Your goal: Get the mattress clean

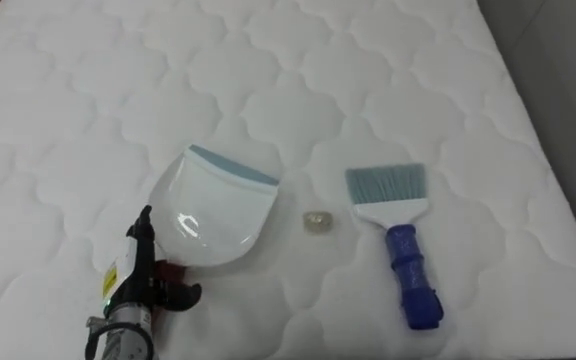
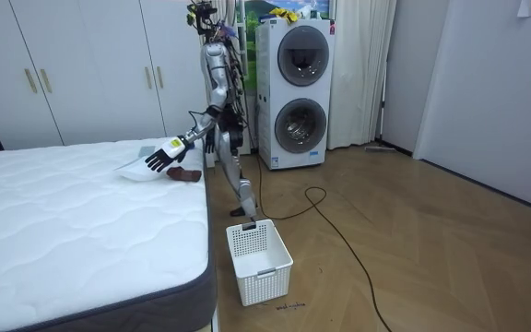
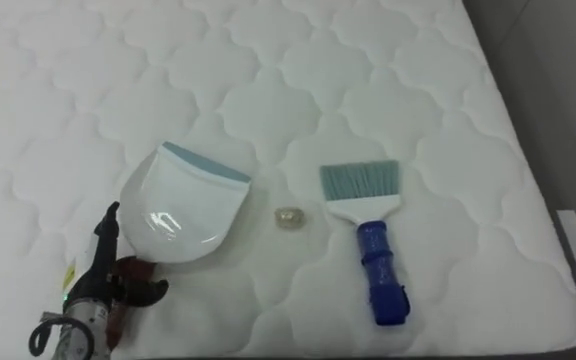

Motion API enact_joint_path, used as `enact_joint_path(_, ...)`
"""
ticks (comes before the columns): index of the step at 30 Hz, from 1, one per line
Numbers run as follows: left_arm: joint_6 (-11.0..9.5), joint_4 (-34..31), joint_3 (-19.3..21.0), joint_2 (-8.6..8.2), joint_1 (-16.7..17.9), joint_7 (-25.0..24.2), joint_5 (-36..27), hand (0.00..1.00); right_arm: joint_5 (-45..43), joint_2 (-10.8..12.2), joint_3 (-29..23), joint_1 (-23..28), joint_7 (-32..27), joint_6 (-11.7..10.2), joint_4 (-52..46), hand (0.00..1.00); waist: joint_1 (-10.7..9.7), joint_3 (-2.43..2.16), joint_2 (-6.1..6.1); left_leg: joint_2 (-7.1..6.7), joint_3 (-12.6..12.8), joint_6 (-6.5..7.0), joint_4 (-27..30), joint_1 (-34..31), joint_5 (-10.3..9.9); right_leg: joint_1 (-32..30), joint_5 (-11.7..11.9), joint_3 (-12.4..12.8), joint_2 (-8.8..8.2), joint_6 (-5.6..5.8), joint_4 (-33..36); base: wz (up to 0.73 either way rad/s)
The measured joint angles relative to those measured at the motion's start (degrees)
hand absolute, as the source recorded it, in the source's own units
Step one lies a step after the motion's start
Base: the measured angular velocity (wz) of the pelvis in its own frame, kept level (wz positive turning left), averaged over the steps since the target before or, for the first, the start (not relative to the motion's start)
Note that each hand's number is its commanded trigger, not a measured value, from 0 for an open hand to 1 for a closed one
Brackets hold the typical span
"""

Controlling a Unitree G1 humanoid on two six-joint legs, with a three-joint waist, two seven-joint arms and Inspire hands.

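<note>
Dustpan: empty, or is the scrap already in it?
Empty. The dustpan's white inside shows bare, and the small scrap lies on the mattress between it and the brush.

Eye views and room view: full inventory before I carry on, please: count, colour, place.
Mattress: one, white quilted, under the tools.
Dustpan: one, white with pale blue lip, on the mattress, left of centre.
Scrap: one, pale, between dustpan and brush.
Brush: one, blue handle, pale blue bristles, right of the scrap.
Basket: one, white, floor beside the bed.
Washer stack: one, white, behind the robot.
Wardrobe: one, white, by the far wall.
Left hand: one, dark fingers straight, at the dustpan's near edge.
</note>
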Motion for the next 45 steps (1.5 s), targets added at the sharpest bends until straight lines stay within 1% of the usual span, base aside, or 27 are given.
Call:
enact_joint_path(1,0.00,0.02,-0.31,0.16,-0.06,0.00,0.01,0.00,0.01,-0.06,0.27,-0.08,-0.06,0.03,0.11,0.00,0.00,0.00,0.00,-0.02,-1.46,-0.01,-0.02,0.01,0.09,-0.43,0.00,-0.89,-0.02,0.00,0.76,-0.08)
enact_joint_path(2,0.00,0.02,-0.32,0.17,-0.06,0.00,0.01,0.00,0.01,-0.14,0.37,-0.08,-0.21,0.03,0.12,0.00,-0.02,0.03,0.04,-0.03,-2.00,-0.01,0.06,-0.04,0.10,-0.64,0.01,-1.11,-0.07,-0.02,1.32,-0.05)
enact_joint_path(3,0.00,0.02,-0.32,0.18,-0.10,0.00,0.02,0.00,0.01,-0.14,0.51,-0.07,-0.38,0.03,0.13,0.00,-0.05,0.03,0.04,-0.10,-1.88,-0.02,0.22,-0.23,0.10,-0.60,0.02,-0.92,-0.16,-0.04,1.29,0.07)
enact_joint_path(4,0.00,0.03,-0.32,0.20,-0.46,0.00,0.01,0.00,0.02,-0.15,1.17,-0.08,-0.69,0.01,0.12,0.00,-0.51,0.23,-0.10,-0.40,-1.59,-0.02,1.30,-0.96,0.10,-0.47,0.05,-0.34,-0.82,-0.07,1.26,0.25)
enact_joint_path(5,-0.17,0.60,-0.58,0.27,-1.39,0.01,-0.15,0.00,0.11,0.00,1.45,-0.07,-0.96,0.02,0.15,0.00,-0.75,0.82,-1.03,-1.42,-0.02,-0.03,6.51,-3.96,0.09,-0.08,0.08,2.39,-2.06,-0.12,1.06,0.37)
enact_joint_path(6,-0.25,1.08,-0.95,0.26,-2.20,0.00,-0.26,0.00,0.32,0.15,1.45,-0.04,-1.14,0.02,0.25,0.00,-0.78,1.49,-2.19,-2.38,1.01,0.27,8.71,-6.42,-0.31,0.20,0.08,5.01,-3.07,-0.11,0.81,0.75)
enact_joint_path(7,-0.43,1.26,-2.85,0.05,-3.98,-0.03,-0.41,0.00,1.16,-0.34,1.17,0.13,-1.68,-0.22,1.19,0.00,-1.13,1.26,-2.08,-3.80,1.67,1.03,3.57,-10.93,2.14,-0.51,0.07,8.28,-4.15,-0.06,0.44,0.91)
enact_joint_path(8,-1.16,1.15,-4.88,-0.15,-5.40,-0.01,-0.76,0.00,2.12,-0.52,0.91,-0.15,-2.10,-0.08,2.72,0.00,-0.31,1.09,-1.93,-4.09,3.75,3.03,1.36,-13.79,8.36,-2.73,-0.82,8.25,-4.77,1.28,1.46,0.55)
enact_joint_path(9,-1.33,1.68,-5.70,-0.09,-5.40,0.20,-1.01,0.00,2.89,-0.36,0.90,-1.03,-2.33,0.22,4.55,0.00,1.88,1.03,-1.92,-3.91,5.17,3.45,0.75,-13.65,8.67,-4.33,-1.22,5.71,-4.95,2.31,2.30,-0.04)
enact_joint_path(10,-1.31,2.38,-5.76,-0.06,-5.42,0.20,-1.00,0.00,3.35,-0.29,0.91,-1.62,-2.37,0.44,5.43,0.00,2.60,1.05,-1.89,-3.85,4.93,3.45,0.94,-13.65,8.67,-4.75,-1.18,4.78,-4.81,2.22,1.88,-0.53)
enact_joint_path(11,-1.27,3.82,-5.74,-0.08,-5.43,0.26,-0.99,0.00,4.08,-0.48,0.95,-1.96,-2.41,0.48,6.19,0.00,3.45,1.14,-1.32,-3.69,3.04,3.44,1.18,-13.57,8.66,-6.12,-0.63,3.87,-3.87,1.54,0.32,-0.37)
enact_joint_path(12,-1.22,4.50,-5.71,-0.10,-5.43,0.33,-0.99,0.00,4.15,-0.65,1.05,-1.94,-2.54,0.46,6.03,0.00,3.52,1.16,-0.94,-3.67,1.57,3.43,1.16,-13.54,8.66,-7.05,0.29,3.78,-3.24,1.21,-0.94,-0.39)
enact_joint_path(13,-1.09,5.91,-5.45,-0.26,-5.35,0.43,-1.03,0.00,4.13,-0.92,1.34,-2.06,-3.06,0.44,5.52,0.00,3.39,1.25,-0.15,-3.78,-0.05,3.26,1.10,-13.22,8.56,-8.86,4.14,3.36,-2.57,0.19,-2.59,-0.20)
enact_joint_path(14,-0.86,6.65,-5.50,-0.68,-5.02,0.43,-0.89,0.00,4.11,-1.06,1.68,-2.37,-3.62,0.33,5.54,0.00,2.76,0.88,0.64,-3.87,0.25,3.18,0.72,-12.64,8.60,-7.80,4.99,2.11,-2.75,0.18,-2.77,-0.21)
enact_joint_path(17,-1.29,6.92,-4.63,-0.72,-5.39,0.94,-0.80,0.00,4.12,-1.00,3.68,-2.53,-3.31,0.61,6.20,0.00,1.99,0.83,0.97,-3.67,1.44,3.16,-0.89,-10.18,8.60,-6.15,4.90,1.49,-2.20,0.09,-2.65,-0.03)
enact_joint_path(21,-1.30,8.30,-4.15,-0.70,-5.72,1.23,-0.75,0.00,4.99,-0.98,3.79,-2.58,-2.82,0.83,6.18,0.00,1.73,0.91,0.83,-3.70,1.65,2.86,-1.40,-8.60,8.09,-5.17,4.67,1.29,-1.91,0.06,-2.23,0.01)
enact_joint_path(22,-1.17,8.36,-4.04,-0.66,-5.65,1.23,-0.75,0.00,5.03,-0.80,3.89,-2.73,-2.81,0.74,6.14,0.00,1.68,1.06,0.53,-3.77,1.54,2.89,-1.39,-8.39,7.94,-5.27,4.36,1.30,-1.97,0.16,-1.51,0.00)
enact_joint_path(24,-1.17,8.32,-3.97,-0.65,-5.57,1.23,-0.75,0.00,5.03,-0.56,4.18,-2.67,-2.72,0.75,6.12,0.00,1.90,1.05,-0.26,-3.87,1.52,2.96,-0.93,-8.38,7.91,-5.47,4.03,1.33,-2.15,0.35,-0.74,0.00)
enact_joint_path(25,-1.17,8.32,-3.96,-0.65,-5.46,1.23,-0.75,0.00,5.03,-0.49,4.18,-2.69,-2.67,0.77,6.12,0.00,1.90,0.94,-0.43,-3.88,1.51,2.97,-0.83,-8.38,7.90,-5.45,4.02,1.32,-2.17,0.37,-0.71,0.00)
enact_joint_path(27,-1.15,7.94,-3.90,-0.59,-5.24,1.24,-0.76,0.00,5.01,-0.39,4.98,-2.68,-2.14,1.23,6.13,0.00,1.97,0.58,-0.99,-3.90,1.49,2.98,-0.67,-8.38,7.90,-5.66,4.04,1.33,-2.18,0.37,-0.67,0.00)
enact_joint_path(29,-1.17,7.31,-3.90,-0.55,-5.22,1.28,-0.78,0.00,5.05,-0.42,5.70,-2.73,-1.70,1.37,6.13,0.00,1.91,0.41,-1.15,-3.90,1.49,2.98,-0.67,-8.35,7.90,-5.60,4.04,1.33,-2.15,0.37,-0.67,0.00)
enact_joint_path(35,-1.22,5.74,-4.25,-0.57,-5.22,1.36,-0.80,0.00,6.16,-0.44,5.92,-2.76,-0.90,1.39,6.13,0.00,1.53,0.32,-1.04,-3.83,1.38,2.94,-0.76,-8.21,7.88,-5.08,4.09,0.82,-1.98,0.29,-0.71,0.02)
enact_joint_path(45,-1.20,6.70,-4.25,-0.58,-4.79,1.41,-0.81,0.00,7.70,-0.46,5.96,-2.57,-0.50,1.48,6.13,0.00,1.64,0.36,-0.79,-3.82,1.39,2.90,-0.89,-7.23,7.62,-4.24,4.11,0.80,-1.97,0.25,-0.65,0.00)
